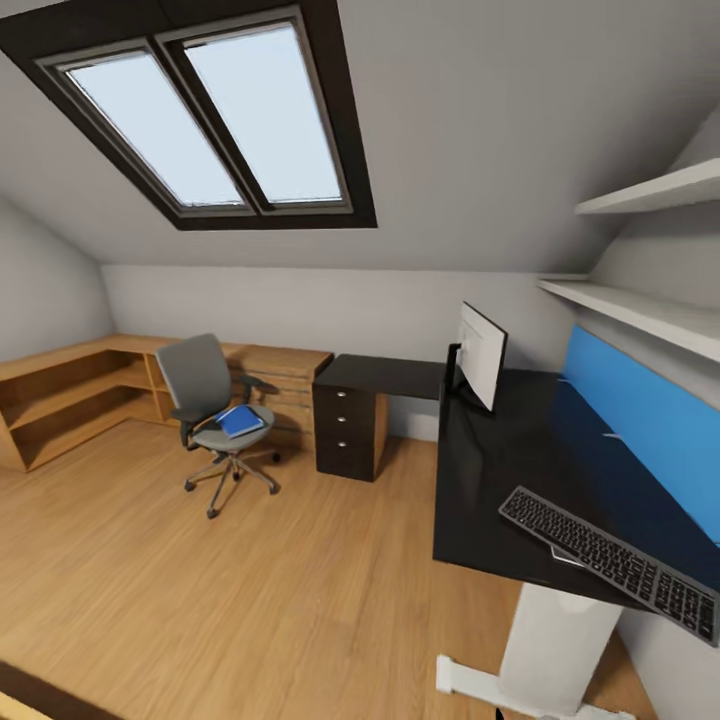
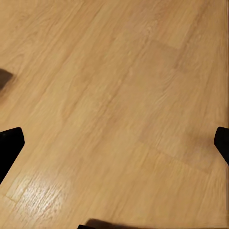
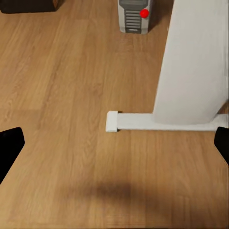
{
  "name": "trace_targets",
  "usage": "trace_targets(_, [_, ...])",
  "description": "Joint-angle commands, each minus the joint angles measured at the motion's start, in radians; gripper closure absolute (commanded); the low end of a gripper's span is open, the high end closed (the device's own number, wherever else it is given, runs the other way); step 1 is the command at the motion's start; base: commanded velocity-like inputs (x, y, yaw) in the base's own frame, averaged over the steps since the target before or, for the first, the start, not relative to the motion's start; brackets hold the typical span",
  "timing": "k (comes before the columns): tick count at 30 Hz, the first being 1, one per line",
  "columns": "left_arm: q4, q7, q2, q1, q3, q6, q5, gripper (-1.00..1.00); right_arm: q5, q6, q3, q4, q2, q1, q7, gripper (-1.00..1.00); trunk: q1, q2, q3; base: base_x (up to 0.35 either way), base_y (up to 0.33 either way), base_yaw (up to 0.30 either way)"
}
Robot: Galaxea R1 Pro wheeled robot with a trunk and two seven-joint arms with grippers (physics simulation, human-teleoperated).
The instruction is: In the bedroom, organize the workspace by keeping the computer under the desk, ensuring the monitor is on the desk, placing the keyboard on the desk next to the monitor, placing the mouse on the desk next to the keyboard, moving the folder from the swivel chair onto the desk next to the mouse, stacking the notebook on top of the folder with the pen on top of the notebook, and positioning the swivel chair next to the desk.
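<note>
The swivel chair [image 1: 205, 385] stands on the wood floor by the low wooden shelving, with the blue folder [image 1: 240, 420] lying on its seat. To the right is the black desk [image 1: 500, 460]. The monitor [image 1: 482, 355] stands upright near its inner corner. The keyboard [image 1: 610, 560] lies slanted at the near end, its right part hanging over the edge. The computer [image 3: 133, 16] sits on the floor beyond the desk's white leg [image 3: 191, 62]. My left gripper [image 2: 114, 143] and right gripper [image 3: 114, 143] both hang open over bare floor, holding nothing. Mouse, notebook and pen are out of view.
A dark three-drawer unit [image 1: 345, 430] carries the desk's far wing. A blue wall panel [image 1: 650, 430] and white shelves [image 1: 640, 310] line the right wall. The white foot [image 3: 157, 121] of the desk leg juts onto the floor. Open wood floor [image 1: 250, 580] lies between me and the chair.
</note>
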Motion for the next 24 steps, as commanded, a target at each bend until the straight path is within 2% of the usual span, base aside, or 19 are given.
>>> trace_targets(1, [-0.001, 0.006, 0.001, 0.000, -0.005, -0.003, 0.010, -1.00, -0.007, -0.003, -0.005, 0.002, 0.000, -0.001, 0.010, -1.00, 0.000, -0.001, -0.001, 0.000, 0.000, -0.293])
trace_targets(24, [-0.001, 0.007, 0.002, 0.000, -0.006, -0.005, 0.010, -1.00, -0.007, -0.003, -0.005, 0.002, 0.000, -0.001, 0.010, -1.00, 0.000, -0.001, -0.001, 0.000, 0.000, -0.295])
